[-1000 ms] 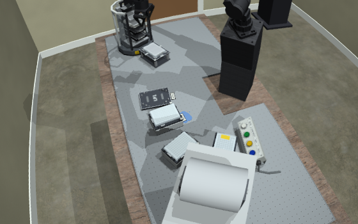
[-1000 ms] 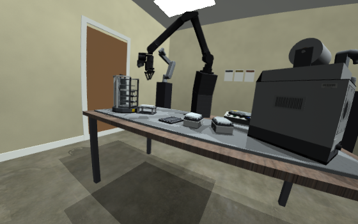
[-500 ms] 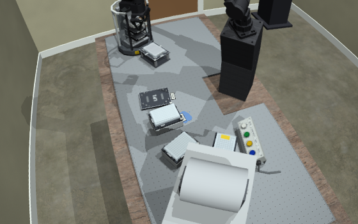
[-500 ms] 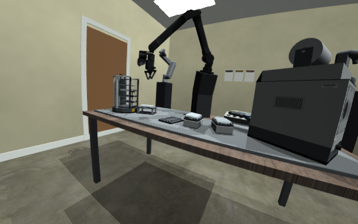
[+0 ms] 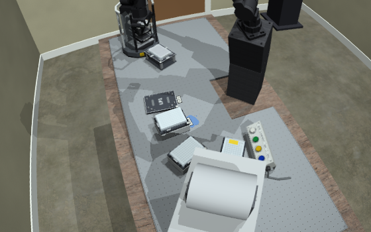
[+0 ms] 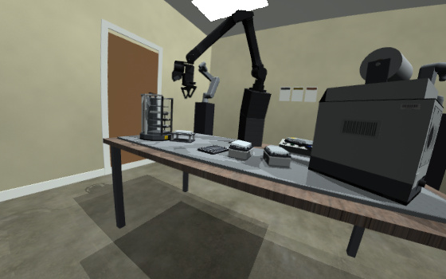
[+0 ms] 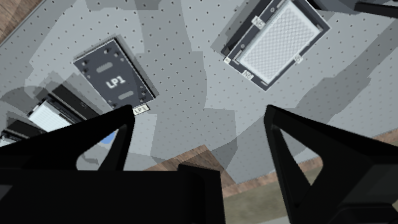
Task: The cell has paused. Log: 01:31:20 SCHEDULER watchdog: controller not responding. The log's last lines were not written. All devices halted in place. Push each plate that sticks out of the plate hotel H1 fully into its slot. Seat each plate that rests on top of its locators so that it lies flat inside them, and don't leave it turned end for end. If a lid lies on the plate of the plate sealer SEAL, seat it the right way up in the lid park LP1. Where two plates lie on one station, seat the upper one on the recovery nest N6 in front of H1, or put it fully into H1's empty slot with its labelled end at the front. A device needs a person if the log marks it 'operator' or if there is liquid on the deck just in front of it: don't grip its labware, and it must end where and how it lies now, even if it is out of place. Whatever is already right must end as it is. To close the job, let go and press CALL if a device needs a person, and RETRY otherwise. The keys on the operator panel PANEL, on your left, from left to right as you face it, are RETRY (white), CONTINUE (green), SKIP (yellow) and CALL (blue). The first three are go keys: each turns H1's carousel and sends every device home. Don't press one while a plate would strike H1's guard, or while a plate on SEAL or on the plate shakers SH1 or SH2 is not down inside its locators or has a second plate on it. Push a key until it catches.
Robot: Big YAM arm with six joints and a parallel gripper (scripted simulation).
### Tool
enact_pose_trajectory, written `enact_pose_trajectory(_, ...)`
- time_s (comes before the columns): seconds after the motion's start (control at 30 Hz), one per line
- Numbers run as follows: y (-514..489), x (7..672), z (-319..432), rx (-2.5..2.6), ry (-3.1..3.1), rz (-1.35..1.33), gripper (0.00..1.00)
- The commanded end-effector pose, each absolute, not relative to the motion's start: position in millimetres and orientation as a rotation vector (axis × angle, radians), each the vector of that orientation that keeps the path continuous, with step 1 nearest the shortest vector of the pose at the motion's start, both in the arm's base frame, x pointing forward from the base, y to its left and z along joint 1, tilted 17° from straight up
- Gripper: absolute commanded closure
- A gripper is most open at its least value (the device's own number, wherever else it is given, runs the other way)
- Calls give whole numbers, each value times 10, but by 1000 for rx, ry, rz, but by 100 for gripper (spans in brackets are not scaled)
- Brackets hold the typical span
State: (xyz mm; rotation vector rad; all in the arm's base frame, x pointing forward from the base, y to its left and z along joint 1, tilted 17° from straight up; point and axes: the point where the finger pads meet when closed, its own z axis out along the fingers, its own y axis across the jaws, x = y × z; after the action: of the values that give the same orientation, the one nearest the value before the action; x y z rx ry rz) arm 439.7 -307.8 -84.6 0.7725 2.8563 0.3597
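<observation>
My gripper (image 6: 188,92) is open and empty. It hangs high above the far end of the table, beside the plate hotel H1 (image 5: 135,33). The wrist view looks down between the spread fingers at the deck. A white plate (image 5: 159,53) lies in the nest N6 in front of H1 and also shows in the wrist view (image 7: 277,40). The lid park LP1 (image 5: 161,101) is bare; it shows in the wrist view too (image 7: 116,82). A plate (image 5: 171,120) sits on one shaker, with a blue puddle (image 5: 193,120) beside it. Another plate (image 5: 185,152) sits on the second shaker. My arm hides part of H1's slots.
The big white sealer SEAL (image 5: 221,189) stands at the near end, with a white plate bearing a yellow patch (image 5: 233,146) on its stage. The key panel PANEL (image 5: 259,144) lies to its right. My arm's black pedestal (image 5: 249,56) stands at the right table edge.
</observation>
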Motion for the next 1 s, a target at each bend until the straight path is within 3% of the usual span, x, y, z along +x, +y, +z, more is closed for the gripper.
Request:
enact_pose_trajectory(0.0, -2914, 4496, -811, 785, 2851, 359, 0)
enact_pose_trajectory(0.67, -2504, 4790, -591, 781, 2843, 354, 0)
enact_pose_trajectory(0.97, -2219, 4856, -533, 310, 2896, 306, 0)
